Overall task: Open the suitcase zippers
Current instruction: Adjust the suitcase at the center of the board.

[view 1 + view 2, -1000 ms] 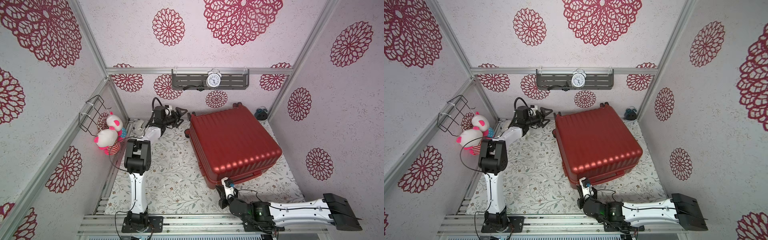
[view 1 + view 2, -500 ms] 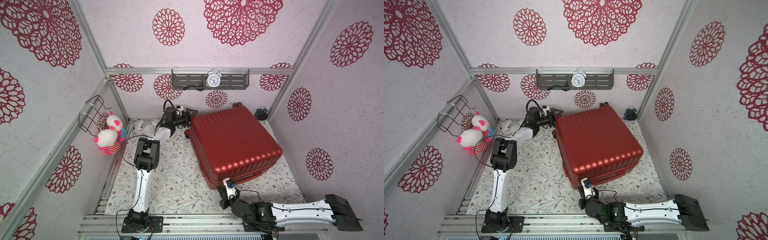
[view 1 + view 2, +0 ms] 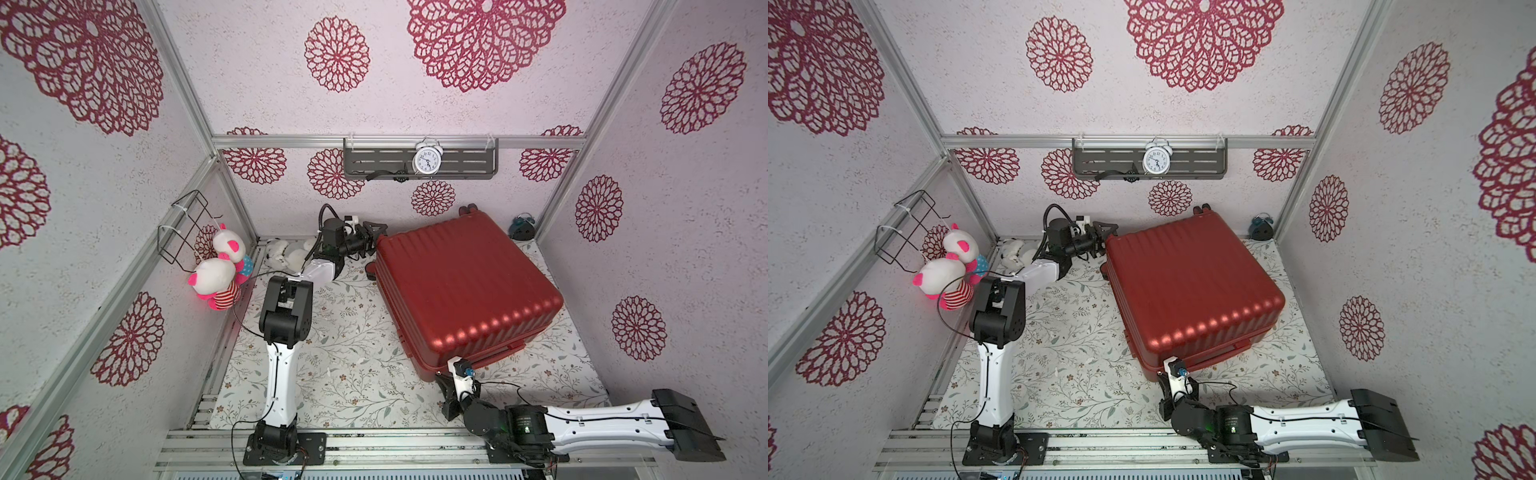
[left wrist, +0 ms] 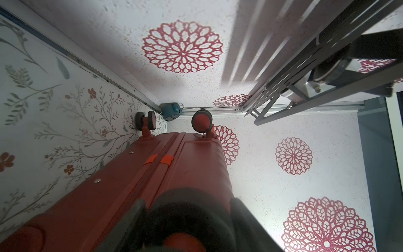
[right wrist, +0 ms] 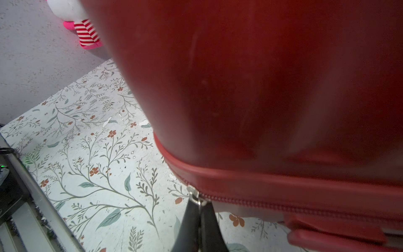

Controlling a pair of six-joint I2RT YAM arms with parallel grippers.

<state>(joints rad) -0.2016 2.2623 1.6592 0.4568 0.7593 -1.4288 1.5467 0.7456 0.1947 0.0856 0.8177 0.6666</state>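
Red hard shell takes up your right-hand side of the counter (image 3: 332,374): the suitcase (image 3: 465,282) lies flat and closed, one corner toward your right arm. Your right end effector (image 5: 198,209) is pinched tight on the small metal pull (image 5: 193,192) at that near corner, where the zippers (image 5: 261,205) bend round, likely so a draw along the seam runs the slider. Your left end effector (image 4: 187,203) sits at the far corner, jaws part-way apart either side of a wheel (image 4: 185,229). They likely press on it. Whether that hold braces the case or moves it cannot be told.
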